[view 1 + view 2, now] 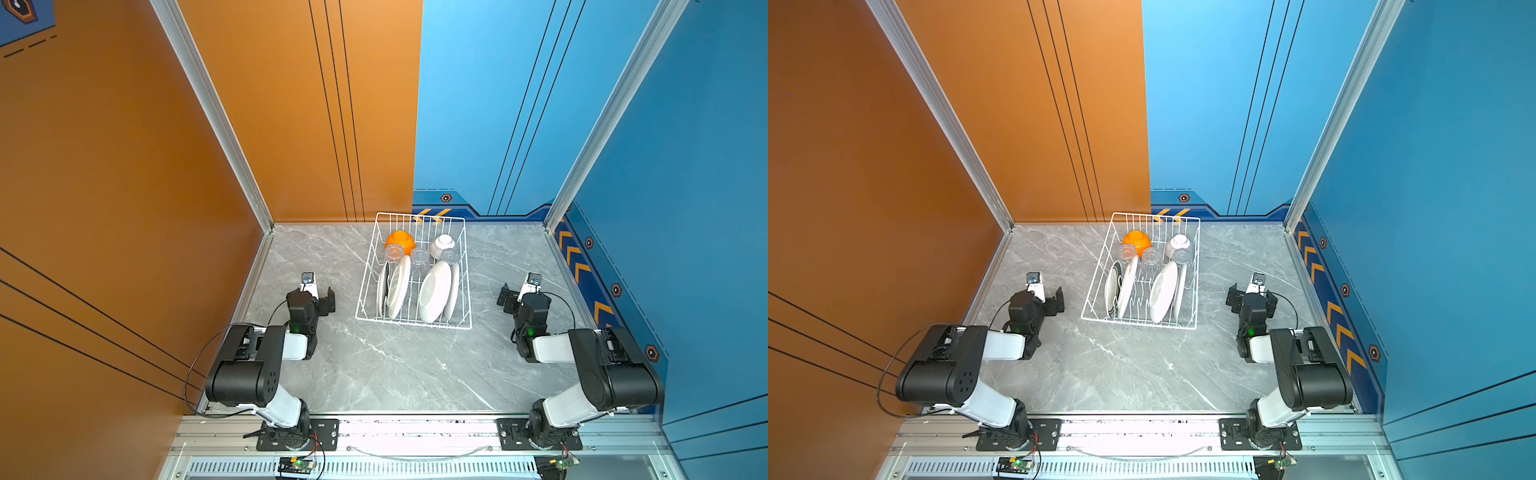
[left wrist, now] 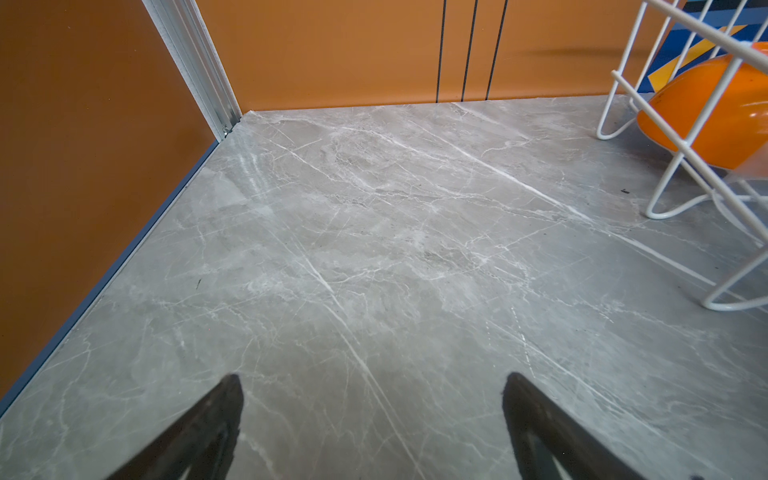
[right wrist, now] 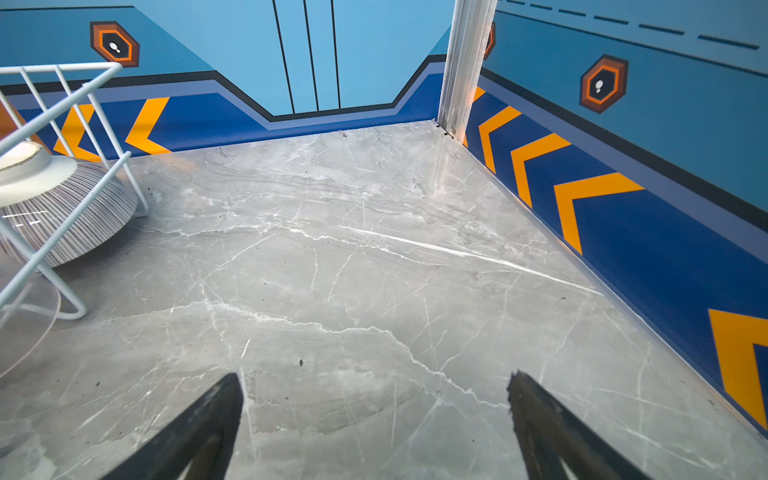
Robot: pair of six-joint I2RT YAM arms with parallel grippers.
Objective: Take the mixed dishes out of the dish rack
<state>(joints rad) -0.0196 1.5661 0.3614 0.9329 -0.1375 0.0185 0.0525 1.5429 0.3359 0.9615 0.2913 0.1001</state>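
Camera layout: one overhead stereo pair, two wrist cameras.
Both top views look steeply down from the robot's side, sharing nearly the whole table (image 1: 395,374). Each wrist camera sits low near its surface, facing forward, catching one flank of the dish rack (image 3: 62,68).

Grey marble tabletop (image 1: 395,365), orange wall (image 1: 124,166), blue wall (image 1: 685,166).

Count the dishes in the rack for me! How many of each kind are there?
Plates: 4, as far as the overlap on the left lets me tell
Bowls: 2, one orange and one white with stripes
Glasses: 3
Total: 9, all in the rack
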